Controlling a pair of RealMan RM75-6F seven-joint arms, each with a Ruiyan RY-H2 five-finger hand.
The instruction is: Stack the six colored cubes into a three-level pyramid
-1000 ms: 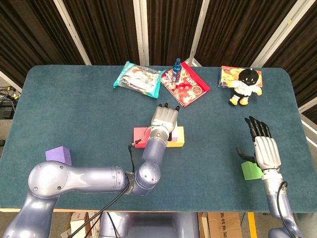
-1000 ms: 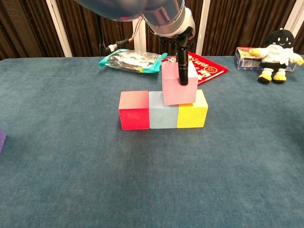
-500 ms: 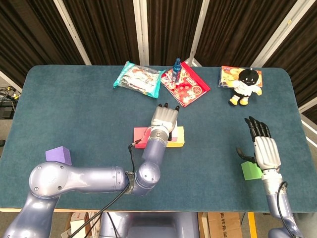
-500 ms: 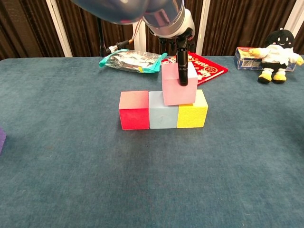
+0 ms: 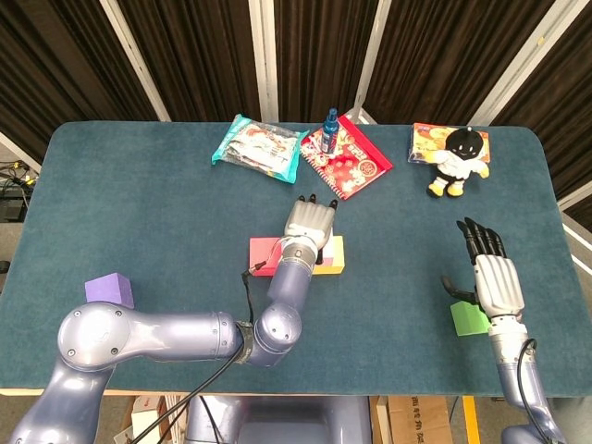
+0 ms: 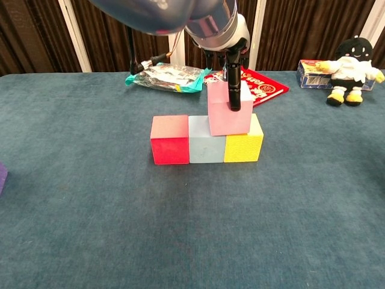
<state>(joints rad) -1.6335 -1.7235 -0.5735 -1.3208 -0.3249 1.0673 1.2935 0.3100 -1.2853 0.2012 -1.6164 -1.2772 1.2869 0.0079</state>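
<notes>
A red cube (image 6: 169, 139), a light blue cube (image 6: 206, 140) and a yellow cube (image 6: 243, 142) stand in a row touching each other. On top, a pink cube (image 6: 228, 111) sits across the blue and yellow ones. My left hand (image 6: 219, 30) holds it from above, one dark finger (image 6: 233, 90) running down its front face. From the head view, the left hand (image 5: 307, 227) hides the pink and blue cubes. A purple cube (image 5: 109, 289) lies far left and a green cube (image 5: 470, 319) near right. My right hand (image 5: 490, 273) hovers open just above the green cube.
At the far side lie a snack bag (image 5: 257, 145), a red booklet (image 5: 347, 159) with a small blue bottle (image 5: 331, 120), and a plush toy (image 5: 458, 157) on a box. The left arm (image 5: 157, 335) stretches along the table's near edge.
The pink cube has shifted slightly right and down but its tilt has barely changed. The right hand has not moved.
</notes>
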